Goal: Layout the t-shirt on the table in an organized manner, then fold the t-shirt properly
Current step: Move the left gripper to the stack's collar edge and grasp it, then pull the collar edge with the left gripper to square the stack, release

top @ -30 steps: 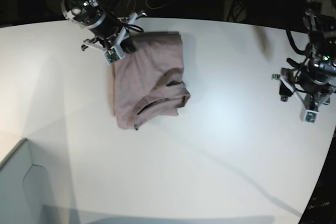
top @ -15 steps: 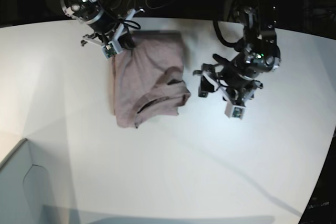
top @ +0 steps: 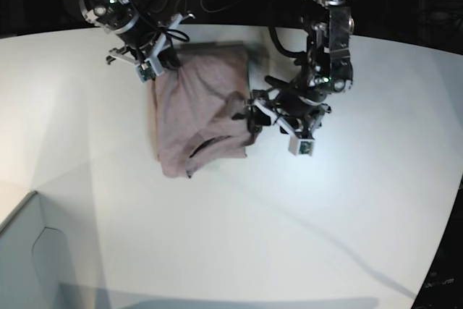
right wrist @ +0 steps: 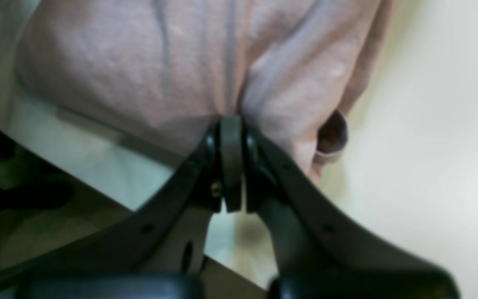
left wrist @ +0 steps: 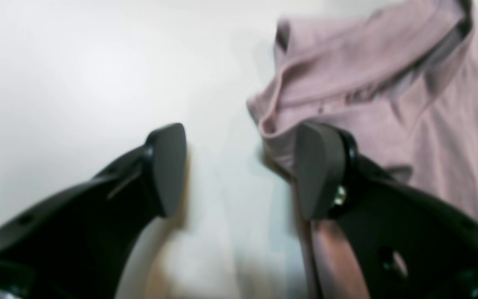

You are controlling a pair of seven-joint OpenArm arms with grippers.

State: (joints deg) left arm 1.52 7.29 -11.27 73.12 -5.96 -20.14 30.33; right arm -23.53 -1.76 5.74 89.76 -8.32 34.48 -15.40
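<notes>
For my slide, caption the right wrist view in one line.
Right gripper shut, pinching a fold of the mauve t-shirt near the edge of the white table.

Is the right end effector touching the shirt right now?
Touching. The right wrist view shows the right end effector shut on a bunched fold of the shirt.

Your black left gripper hangs low with its two dark, paddle-shaped fingers spread wide, nothing between them. Your black right gripper has its fingers pressed flat together, pinching a fold of the dusty mauve cloth t-shirt at the tips.
</notes>
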